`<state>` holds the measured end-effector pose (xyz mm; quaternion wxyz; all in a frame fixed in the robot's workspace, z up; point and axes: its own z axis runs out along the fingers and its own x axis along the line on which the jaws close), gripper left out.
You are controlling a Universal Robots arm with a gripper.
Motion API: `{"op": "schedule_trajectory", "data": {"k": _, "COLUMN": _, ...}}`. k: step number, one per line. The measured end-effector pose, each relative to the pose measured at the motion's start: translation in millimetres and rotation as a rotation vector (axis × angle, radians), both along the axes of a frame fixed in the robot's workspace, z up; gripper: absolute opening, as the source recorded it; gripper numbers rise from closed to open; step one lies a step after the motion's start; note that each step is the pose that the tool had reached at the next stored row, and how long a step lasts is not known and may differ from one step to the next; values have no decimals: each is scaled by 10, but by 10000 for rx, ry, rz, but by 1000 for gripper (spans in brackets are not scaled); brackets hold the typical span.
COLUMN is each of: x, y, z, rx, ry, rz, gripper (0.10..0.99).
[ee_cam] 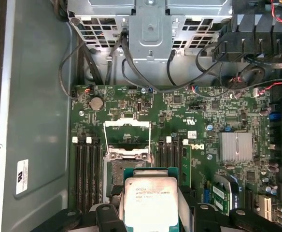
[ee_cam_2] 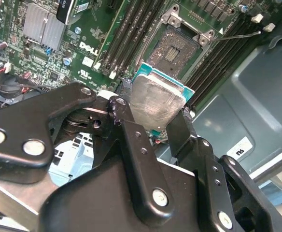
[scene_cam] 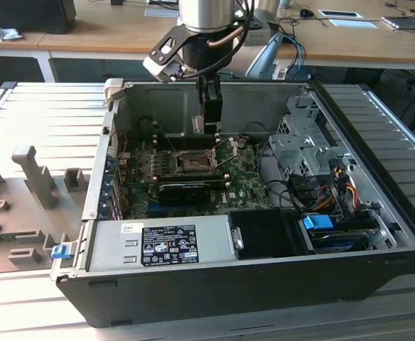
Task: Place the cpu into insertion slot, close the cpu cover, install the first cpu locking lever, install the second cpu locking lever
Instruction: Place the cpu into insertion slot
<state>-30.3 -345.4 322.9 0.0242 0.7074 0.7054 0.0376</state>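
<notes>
My gripper (scene_cam: 207, 122) hangs inside the open computer case, shut on the cpu (ee_cam_2: 158, 104), a square chip with a silvery top and a green rim. Its black fingers (ee_cam_2: 131, 140) clamp two opposite edges of the chip. In the first wrist view the cpu (ee_cam: 150, 200) hovers above the board and overlaps part of the insertion slot (ee_cam: 113, 174). The second wrist view shows the insertion slot (ee_cam_2: 177, 46) bare, with its dark pin field exposed. The cpu cover (ee_cam: 127, 123) stands swung open beyond the slot. A thin locking lever (ee_cam_2: 237, 35) sticks out beside the socket, unlatched.
Memory slots (ee_cam: 88, 169) flank the socket on both sides. A finned heatsink (ee_cam: 236, 146) and a long black card (scene_cam: 193, 188) sit nearby on the board. The power supply (scene_cam: 161, 245) and the drive cage (scene_cam: 303, 145) with cables line the case. Grey fixtures (scene_cam: 23, 199) lie outside it.
</notes>
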Motion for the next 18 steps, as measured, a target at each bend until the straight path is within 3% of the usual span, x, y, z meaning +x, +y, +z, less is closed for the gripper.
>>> {"op": "schedule_trajectory", "data": {"k": 3, "x": 0, "y": 0, "z": -67, "rx": -3, "ry": 23, "rz": -48, "gripper": 533}}
{"op": "schedule_trajectory", "data": {"k": 5, "x": -3, "y": 2, "z": -152, "rx": -3, "ry": 24, "rz": -132, "gripper": 533}}
{"op": "schedule_trajectory", "data": {"k": 10, "x": -34, "y": 2, "z": -184, "rx": -3, "ry": 15, "rz": -169, "gripper": 533}}
{"op": "schedule_trajectory", "data": {"k": 18, "x": -108, "y": 20, "z": -384, "rx": 17, "ry": 16, "rz": -19, "gripper": 533}}
